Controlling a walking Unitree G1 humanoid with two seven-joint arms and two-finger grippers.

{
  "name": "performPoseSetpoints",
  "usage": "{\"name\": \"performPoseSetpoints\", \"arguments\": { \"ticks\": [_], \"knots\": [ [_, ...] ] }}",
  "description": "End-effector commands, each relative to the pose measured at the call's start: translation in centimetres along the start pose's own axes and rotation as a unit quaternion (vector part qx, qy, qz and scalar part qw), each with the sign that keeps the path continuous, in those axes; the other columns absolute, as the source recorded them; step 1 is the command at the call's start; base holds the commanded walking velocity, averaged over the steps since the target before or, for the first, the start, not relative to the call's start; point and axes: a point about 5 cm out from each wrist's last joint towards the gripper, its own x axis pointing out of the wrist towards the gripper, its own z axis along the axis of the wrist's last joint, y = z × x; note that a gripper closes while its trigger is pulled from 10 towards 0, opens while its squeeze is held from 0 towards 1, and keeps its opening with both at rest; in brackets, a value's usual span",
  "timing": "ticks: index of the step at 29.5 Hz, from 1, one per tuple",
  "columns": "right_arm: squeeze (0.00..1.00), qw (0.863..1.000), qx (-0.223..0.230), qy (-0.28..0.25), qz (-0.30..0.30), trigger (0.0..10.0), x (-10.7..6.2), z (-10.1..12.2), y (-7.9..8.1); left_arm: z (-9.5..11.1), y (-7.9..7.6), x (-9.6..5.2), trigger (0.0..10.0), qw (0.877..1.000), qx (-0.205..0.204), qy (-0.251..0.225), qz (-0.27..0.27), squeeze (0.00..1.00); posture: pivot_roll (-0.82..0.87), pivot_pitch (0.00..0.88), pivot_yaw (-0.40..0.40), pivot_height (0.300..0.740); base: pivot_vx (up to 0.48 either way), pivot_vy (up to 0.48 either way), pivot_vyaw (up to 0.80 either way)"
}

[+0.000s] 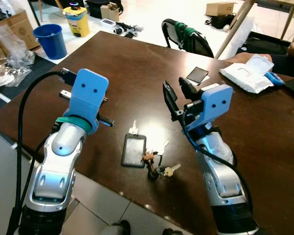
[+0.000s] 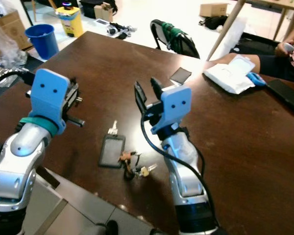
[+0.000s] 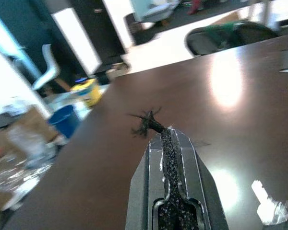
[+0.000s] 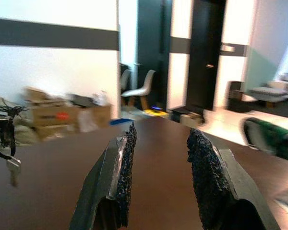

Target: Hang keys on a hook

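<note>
Keys, a small metal bunch (image 1: 159, 166) lying near the dark brown wooden worktop's (image 1: 137, 68) near edge, unheld: right hand (image 1: 179, 95) fingers apart, should descend squarely; left hand (image 3: 165, 143) pressed together.

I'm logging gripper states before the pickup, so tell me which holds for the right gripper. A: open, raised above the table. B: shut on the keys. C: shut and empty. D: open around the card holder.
A: the right gripper has its fingers apart with nothing between them, above the table, while the keys lie on the wood beside the card holder.
</note>
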Motion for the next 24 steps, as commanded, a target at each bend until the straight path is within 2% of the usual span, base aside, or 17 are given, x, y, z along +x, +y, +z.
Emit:
{"name": "performPoseSetpoints", "arguments": {
  "ticks": [1,24],
  "knots": [
    [0.00,1.000,0.006,0.006,0.006,10.0,-0.18,-0.18,0.28,-0.72,-0.11,-0.12,10.0,1.000,0.006,0.012,0.002,0.00,0.10,0.010,0.100,0.740,-0.349,0.000,0.00],
    [0.00,1.000,0.017,0.011,0.014,10.0,-0.12,-0.22,0.86,-1.02,-0.04,-0.12,10.0,1.000,0.012,0.007,0.004,0.00,0.10,0.006,0.102,0.740,-0.349,0.000,0.00]
  ]
}}
